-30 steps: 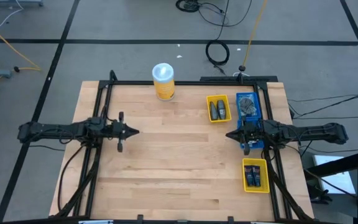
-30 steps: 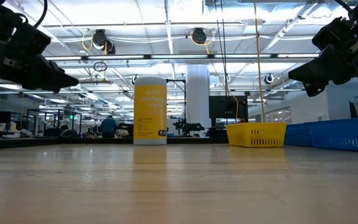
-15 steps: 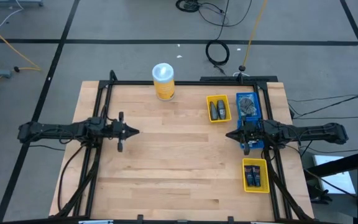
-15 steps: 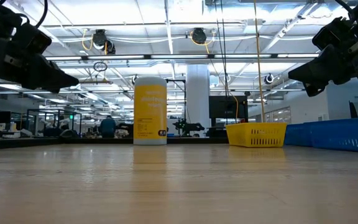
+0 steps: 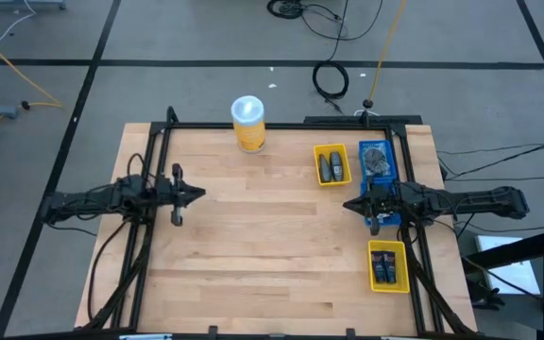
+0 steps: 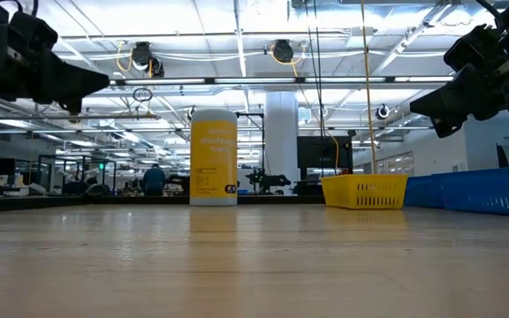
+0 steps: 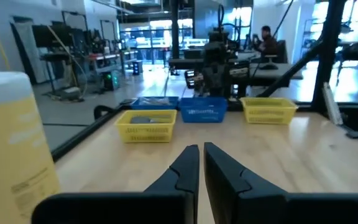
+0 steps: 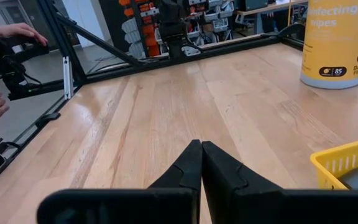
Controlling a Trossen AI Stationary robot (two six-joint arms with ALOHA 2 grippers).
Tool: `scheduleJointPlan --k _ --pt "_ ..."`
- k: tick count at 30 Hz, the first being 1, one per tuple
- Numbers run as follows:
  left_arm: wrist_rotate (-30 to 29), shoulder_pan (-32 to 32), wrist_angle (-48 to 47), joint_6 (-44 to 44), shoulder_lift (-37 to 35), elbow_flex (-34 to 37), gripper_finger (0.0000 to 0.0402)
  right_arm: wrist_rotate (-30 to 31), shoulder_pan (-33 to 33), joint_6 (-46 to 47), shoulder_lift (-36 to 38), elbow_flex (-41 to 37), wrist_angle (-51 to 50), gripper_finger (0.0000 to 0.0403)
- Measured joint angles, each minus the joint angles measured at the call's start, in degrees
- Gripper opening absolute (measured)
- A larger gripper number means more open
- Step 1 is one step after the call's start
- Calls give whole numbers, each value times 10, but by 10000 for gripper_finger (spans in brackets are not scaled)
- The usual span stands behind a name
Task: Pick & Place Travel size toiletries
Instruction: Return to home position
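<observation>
The travel size toiletries lie in trays at the table's right. Dark grey pieces (image 5: pixel 330 168) are in the far yellow tray (image 5: pixel 319 178). Grey pieces (image 5: pixel 377 159) are in the far blue tray (image 5: pixel 392 168). Dark-blue bottles (image 5: pixel 384 267) are in the near yellow tray (image 5: pixel 404 255). My left gripper (image 5: pixel 202 194) hovers shut and level over the table's left part, holding nothing. My right gripper (image 5: pixel 346 204) hovers shut beside the near blue tray, also holding nothing, pointing toward the table's middle (image 8: pixel 201 146).
A tall yellow canister with a white lid (image 5: pixel 248 123) stands at the far edge. Black frame rails (image 5: pixel 159 151) run along the table's sides. Bare wood (image 5: pixel 263 236) stretches between the two grippers. A person's hands (image 8: pixel 14 31) show beyond the table's near side.
My left gripper has risen, tipped up to level and drawn a little back toward the table's left edge. The trays and their contents have stayed where they were.
</observation>
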State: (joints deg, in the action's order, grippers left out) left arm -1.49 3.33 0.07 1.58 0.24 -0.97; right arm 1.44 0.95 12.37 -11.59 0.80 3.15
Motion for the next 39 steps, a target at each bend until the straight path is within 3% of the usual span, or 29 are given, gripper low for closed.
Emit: scheduleJointPlan --k 8,17,39 --pt "-1 -6 -1 44 0 0 26 0 0 0 0 0 0 4" --pt "0 -15 -1 7 1 0 26 0 0 0 -1 0 0 4" --pt "-2 -15 30 24 12 2 26 0 0 0 -1 0 0 4"
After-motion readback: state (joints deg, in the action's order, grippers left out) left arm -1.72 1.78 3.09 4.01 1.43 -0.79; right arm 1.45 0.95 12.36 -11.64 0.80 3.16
